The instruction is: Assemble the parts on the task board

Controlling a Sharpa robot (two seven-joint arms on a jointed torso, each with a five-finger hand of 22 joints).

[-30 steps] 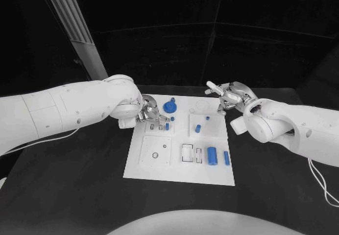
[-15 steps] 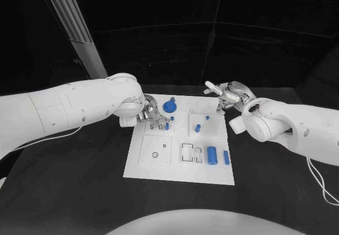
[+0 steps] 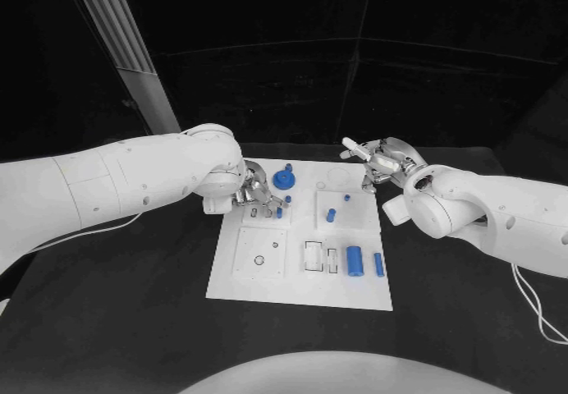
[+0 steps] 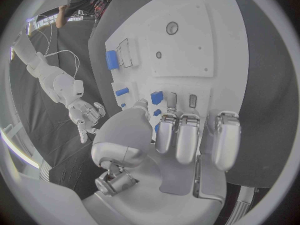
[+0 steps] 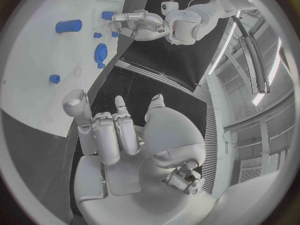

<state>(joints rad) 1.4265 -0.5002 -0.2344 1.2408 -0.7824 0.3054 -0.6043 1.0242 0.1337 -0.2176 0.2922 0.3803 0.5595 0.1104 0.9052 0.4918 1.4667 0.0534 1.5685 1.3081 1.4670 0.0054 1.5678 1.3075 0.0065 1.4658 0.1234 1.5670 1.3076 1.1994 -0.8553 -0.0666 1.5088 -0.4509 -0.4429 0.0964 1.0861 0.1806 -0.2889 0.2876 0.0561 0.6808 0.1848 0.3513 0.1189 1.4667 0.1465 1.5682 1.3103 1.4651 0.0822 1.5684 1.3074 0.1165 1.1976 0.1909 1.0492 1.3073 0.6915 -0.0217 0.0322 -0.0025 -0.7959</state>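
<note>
Two hands work at the far end of the task board (image 3: 302,291), and most of the risk sits with the left one. The left hand (image 3: 256,190) hangs low over the board's far left corner, its fingers (image 4: 177,137) curled down beside a small blue block (image 4: 157,97) that stands by two narrow slots. Whether the fingers actually pinch a part I cannot tell; the thumb and fingertips hide the contact. If the hand presses down a little off line, I judge the block could tip or jam at the slot's edge, since the fit looks close and the smooth metal fingers offer little grip on hard plastic. A sideways nudge could also knock the neighbouring blue peg (image 3: 289,198).

Just beyond that hand sits a round blue knob (image 3: 284,177), disc-shaped with a raised hub, near enough to be brushed by a knuckle.

Toward the middle, a short blue cylinder (image 3: 332,217) stands upright on the flat matte plate; it is round, but standing like this it would not simply roll if bumped. Nearer the robot, a thicker blue cylinder (image 3: 355,260) and a slim blue bar (image 3: 379,263) lie beside rectangular recesses, well apart from either hand.

On the right, the right hand (image 3: 381,159) hovers off the board's far right corner, fingers loosely spread and holding nothing. A careless reach from there could sweep the upright cylinder.
</note>
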